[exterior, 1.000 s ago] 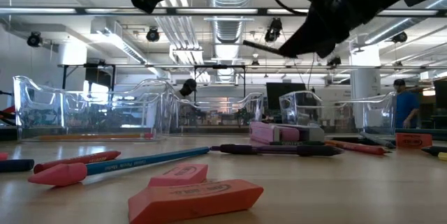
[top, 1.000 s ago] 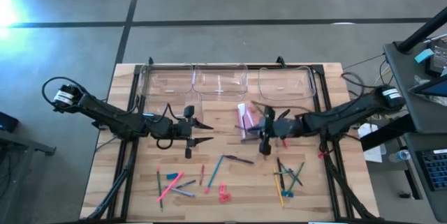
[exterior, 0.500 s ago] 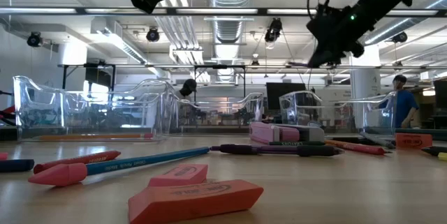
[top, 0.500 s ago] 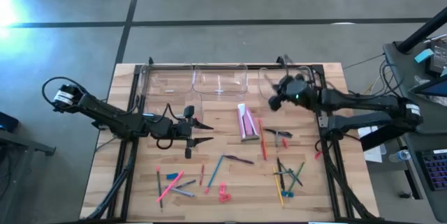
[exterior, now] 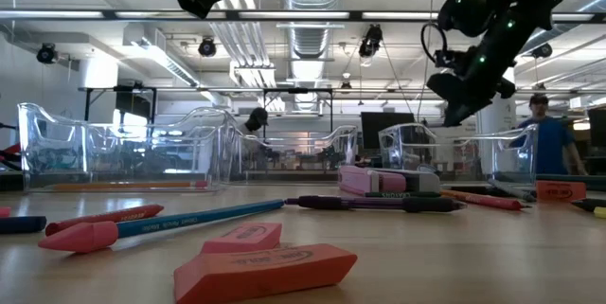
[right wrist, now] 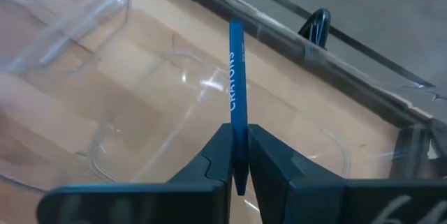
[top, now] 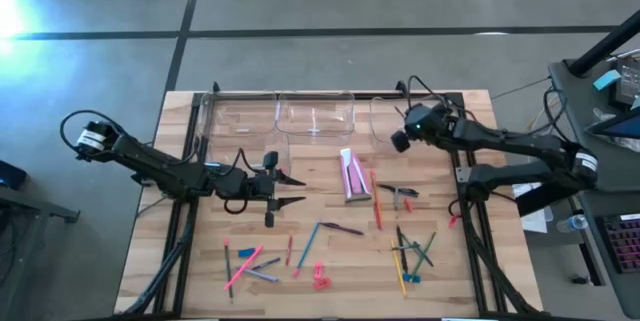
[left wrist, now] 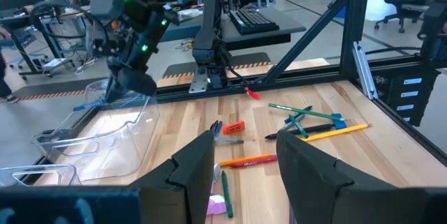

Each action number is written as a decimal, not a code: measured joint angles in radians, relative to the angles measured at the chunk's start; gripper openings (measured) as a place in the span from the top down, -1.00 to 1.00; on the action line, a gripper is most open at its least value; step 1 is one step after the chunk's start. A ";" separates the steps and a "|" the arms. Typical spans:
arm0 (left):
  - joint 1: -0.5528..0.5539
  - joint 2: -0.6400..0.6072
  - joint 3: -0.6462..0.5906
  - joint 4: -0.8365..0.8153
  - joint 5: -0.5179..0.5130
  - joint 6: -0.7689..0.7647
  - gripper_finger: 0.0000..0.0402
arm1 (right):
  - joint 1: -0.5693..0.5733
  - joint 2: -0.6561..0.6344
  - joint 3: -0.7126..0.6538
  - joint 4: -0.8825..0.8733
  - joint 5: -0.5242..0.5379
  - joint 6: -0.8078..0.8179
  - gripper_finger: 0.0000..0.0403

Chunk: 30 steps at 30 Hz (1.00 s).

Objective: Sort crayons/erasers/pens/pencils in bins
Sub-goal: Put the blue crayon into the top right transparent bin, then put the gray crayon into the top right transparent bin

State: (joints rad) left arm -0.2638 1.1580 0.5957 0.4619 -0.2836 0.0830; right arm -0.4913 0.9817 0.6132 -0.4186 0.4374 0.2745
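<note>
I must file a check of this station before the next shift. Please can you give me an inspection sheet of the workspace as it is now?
Surface: wooden table, no spill seen.
Job's things: clear bins in a row along the far edge; erasers near the front edge; pens and pencils scattered, unsorted.
Clutter: pink stapler lying mid-table.
Grippers: right gripper over the rightmost bin, shut on a blue crayon; left gripper open, above the table's left half, holding nothing.
Cables: black cables loop along both arms; one loop above the right wrist.
Surroundings: a person stands beyond the table; desk with equipment to the right.
</note>
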 joint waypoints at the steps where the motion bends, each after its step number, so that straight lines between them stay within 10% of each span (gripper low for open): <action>1: 0.000 0.000 0.000 0.000 0.000 0.000 0.30 | 0.000 0.010 0.000 0.000 0.000 0.003 0.80; 14: 0.000 0.000 -0.001 0.000 0.000 -0.024 0.30 | 0.002 -0.010 0.000 0.004 -0.067 0.006 0.29; 30: 0.000 0.000 -0.010 0.000 0.000 -0.025 0.30 | 0.227 -0.116 -0.001 0.033 -0.142 0.076 0.44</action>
State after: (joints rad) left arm -0.2642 1.1580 0.5855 0.4622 -0.2836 0.0583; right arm -0.2642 0.8658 0.6125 -0.3854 0.2959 0.3509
